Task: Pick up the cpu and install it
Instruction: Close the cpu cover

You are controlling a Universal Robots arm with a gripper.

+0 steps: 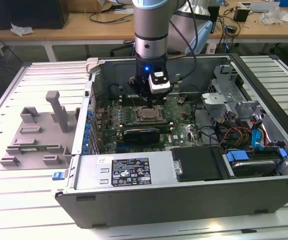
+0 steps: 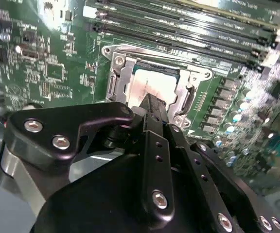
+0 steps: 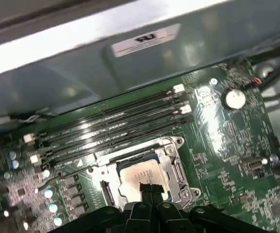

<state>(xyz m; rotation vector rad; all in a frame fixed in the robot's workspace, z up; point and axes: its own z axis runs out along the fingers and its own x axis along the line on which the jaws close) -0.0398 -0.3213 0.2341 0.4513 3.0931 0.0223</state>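
1 cpu [image 3: 141, 174] in skt [image 3: 175, 169], gripper [image 3: 149, 187] above

cpu [image 2: 153, 86] in motherboard socket [image 2: 116, 77] — pincer [image 2: 152, 103] just above.

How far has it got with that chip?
The cpu already lies in the socket, so picking it up and carrying it over look done. The gripper hangs right over it. What is left is unclear: I cannot tell whether the cpu is fully seated.

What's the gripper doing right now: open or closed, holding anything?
Gripper: closed, holding nothing, its tips right over the cpu, which lies in the motherboard socket.
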